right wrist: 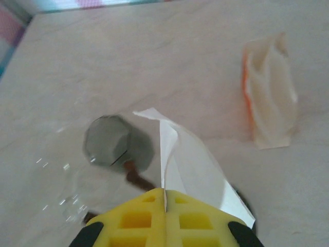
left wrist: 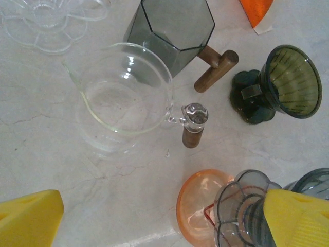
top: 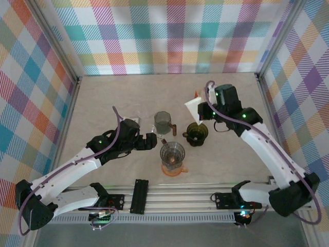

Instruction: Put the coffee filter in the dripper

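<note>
I look down on a pale, marble-veined tabletop (top: 128,92) boxed in on three sides by walls (top: 169,36) of pastel plaid in pink, teal, orange and purple, framed by aluminium posts (top: 52,41). A slotted metal rail (top: 180,198) runs along the near edge. The light is soft and even.

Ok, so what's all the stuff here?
coffee filter: one, white, pinched in right fingers
green dripper: one, dark green, right of the cup
cup: one, grey, wooden handle, middle
glass jug: one, clear, left of the cup
flower dish: one, clear, beside the jug
grey dripper: one, grey, on the saucer
saucer: one, orange, nearest the arms
filter pack: one, orange-white, far side
left fingers: two, yellow, open, by the jug
right fingers: two, yellow, shut on the filter
</note>
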Robot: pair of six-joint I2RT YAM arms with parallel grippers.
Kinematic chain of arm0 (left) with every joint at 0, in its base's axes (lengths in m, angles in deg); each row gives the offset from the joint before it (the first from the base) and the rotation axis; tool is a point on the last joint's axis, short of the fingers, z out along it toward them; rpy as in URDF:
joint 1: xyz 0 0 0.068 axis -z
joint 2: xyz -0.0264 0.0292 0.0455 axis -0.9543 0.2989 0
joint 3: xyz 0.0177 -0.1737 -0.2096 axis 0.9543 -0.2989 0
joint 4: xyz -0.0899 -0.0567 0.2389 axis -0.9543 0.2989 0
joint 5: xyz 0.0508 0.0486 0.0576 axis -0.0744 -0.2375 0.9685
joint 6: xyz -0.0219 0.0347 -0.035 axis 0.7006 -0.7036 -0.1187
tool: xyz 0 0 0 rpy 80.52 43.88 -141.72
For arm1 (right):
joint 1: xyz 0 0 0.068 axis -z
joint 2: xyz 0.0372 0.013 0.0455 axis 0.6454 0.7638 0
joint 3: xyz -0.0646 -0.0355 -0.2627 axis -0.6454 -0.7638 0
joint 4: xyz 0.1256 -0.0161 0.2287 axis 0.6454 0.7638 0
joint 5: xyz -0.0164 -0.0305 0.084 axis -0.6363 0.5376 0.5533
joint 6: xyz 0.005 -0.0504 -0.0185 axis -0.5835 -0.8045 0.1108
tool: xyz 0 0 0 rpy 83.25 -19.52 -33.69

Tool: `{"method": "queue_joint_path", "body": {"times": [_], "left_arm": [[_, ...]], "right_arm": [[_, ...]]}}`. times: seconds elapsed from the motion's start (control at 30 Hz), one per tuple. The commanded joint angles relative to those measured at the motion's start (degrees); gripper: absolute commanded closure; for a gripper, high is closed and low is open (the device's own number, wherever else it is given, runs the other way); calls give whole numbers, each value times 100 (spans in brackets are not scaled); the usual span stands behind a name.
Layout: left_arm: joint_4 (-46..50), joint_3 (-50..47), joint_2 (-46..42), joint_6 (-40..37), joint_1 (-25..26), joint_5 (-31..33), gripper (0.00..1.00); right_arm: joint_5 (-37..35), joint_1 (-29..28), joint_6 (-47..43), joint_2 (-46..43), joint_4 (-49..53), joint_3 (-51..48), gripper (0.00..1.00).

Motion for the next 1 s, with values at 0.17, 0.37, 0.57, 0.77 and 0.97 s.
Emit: {"method": "queue_joint_path", "body": {"times": [0.17,0.37,0.57,0.77,0.97], "left_arm": [[930,468,-199,7,-39,-342,0],[1379,588,-283,13,-41,-264,0],[1310,639,-216,-68,-39,-357,0],[1229,643,-113,-198,-42,-389,0],[1073,457,-261,-234,-40,-467,0]], "right_arm": [[1723,-333,-117,-506,1341,369,100],[1635,-1064,-335,-89,2703,1302,100],[1200,-1598,-248,579,3833,2002,100],[651,-1952,-116,1171,4441,2351,100],[362,-2288,-130,1846,4752,3033,100]]}}
